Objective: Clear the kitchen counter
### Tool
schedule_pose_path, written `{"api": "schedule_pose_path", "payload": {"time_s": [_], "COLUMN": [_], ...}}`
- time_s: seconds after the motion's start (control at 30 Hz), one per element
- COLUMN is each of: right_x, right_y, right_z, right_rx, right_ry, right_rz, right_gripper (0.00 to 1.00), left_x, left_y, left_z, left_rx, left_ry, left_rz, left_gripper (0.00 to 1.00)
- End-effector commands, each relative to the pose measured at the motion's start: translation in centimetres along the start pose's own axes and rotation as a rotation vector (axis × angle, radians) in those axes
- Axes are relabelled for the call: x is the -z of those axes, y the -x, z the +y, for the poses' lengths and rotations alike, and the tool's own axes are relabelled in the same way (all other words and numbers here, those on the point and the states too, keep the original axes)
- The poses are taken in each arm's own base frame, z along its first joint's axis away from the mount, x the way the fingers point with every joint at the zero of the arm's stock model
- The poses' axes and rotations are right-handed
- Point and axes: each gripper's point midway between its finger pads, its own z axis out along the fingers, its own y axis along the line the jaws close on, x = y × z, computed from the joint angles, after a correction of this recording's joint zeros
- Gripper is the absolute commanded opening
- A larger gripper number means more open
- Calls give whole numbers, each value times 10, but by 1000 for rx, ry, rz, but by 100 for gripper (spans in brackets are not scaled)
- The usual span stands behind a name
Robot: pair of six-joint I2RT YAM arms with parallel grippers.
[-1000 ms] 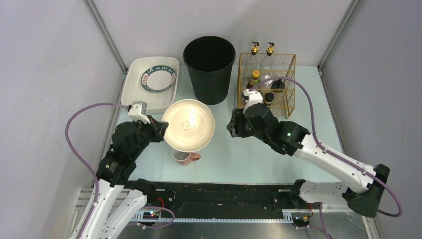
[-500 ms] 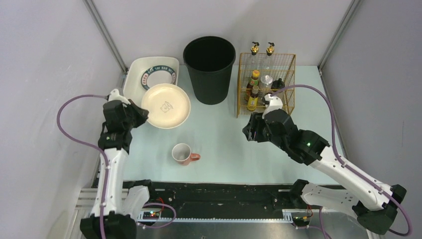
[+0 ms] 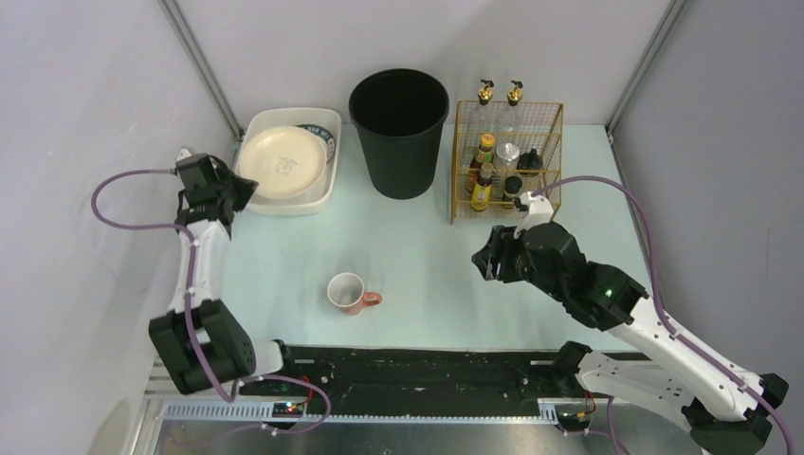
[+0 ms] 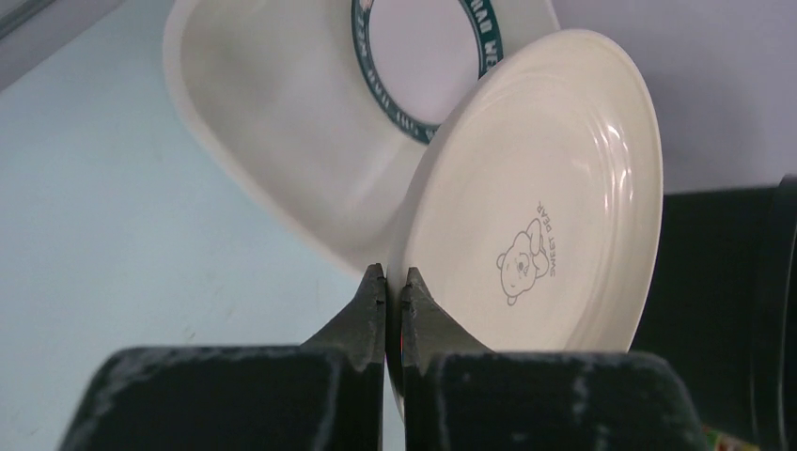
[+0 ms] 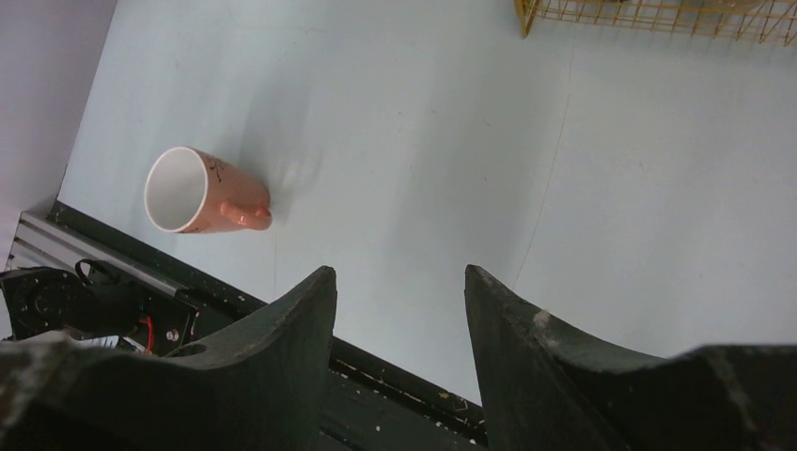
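Swung back-left since a sec ago, cream plate (image 3: 282, 163) now hangs over the white tray (image 3: 294, 205), rim pinched in my left gripper (image 4: 387, 272); right gripper (image 5: 399, 272) half-open, empty; pink mug (image 3: 349, 292) still needs clearing off worktop (image 3: 427, 242), front-centre.

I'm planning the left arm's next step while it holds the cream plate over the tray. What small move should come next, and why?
Probably ease the left gripper down so the cream plate settles onto the green-rimmed plate in the white tray, before any release. The jaws pinch its rim, and it hangs tilted over the tray, seemingly not resting there yet.
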Motion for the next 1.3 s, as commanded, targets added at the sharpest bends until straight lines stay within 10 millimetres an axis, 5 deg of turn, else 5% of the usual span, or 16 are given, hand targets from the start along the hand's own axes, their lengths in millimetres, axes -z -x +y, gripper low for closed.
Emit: {"api": "schedule_pose_path", "payload": {"time_s": [0.0, 0.2, 0.43, 0.67, 1.1, 1.27], "right_x": [5, -3, -19, -34, -55, -56], "right_y": [-2, -18, -34, -39, -48, -48], "right_z": [2, 2, 5, -3, -7, -9], "right_rx": [-2, -22, -41, -58, -90, -94], "right_ry": [39, 66, 80, 61, 73, 70], "right_rz": [-4, 25, 89, 124, 188, 191], "right_gripper": [57, 57, 57, 58, 58, 58], "left_x": [-23, -81, -135, -185, -240, -251], "left_y": [45, 59, 69, 51, 7, 2], "left_z": [-24, -6, -14, -16, -16, -25], "left_rx": [102, 186, 242, 218, 235, 229], "left_ry": [-20, 93, 119, 189, 240, 233], "left_rz": [-104, -108, -107, -75, -18, -15], "left_gripper": [0, 0, 0, 0, 0, 13]}}
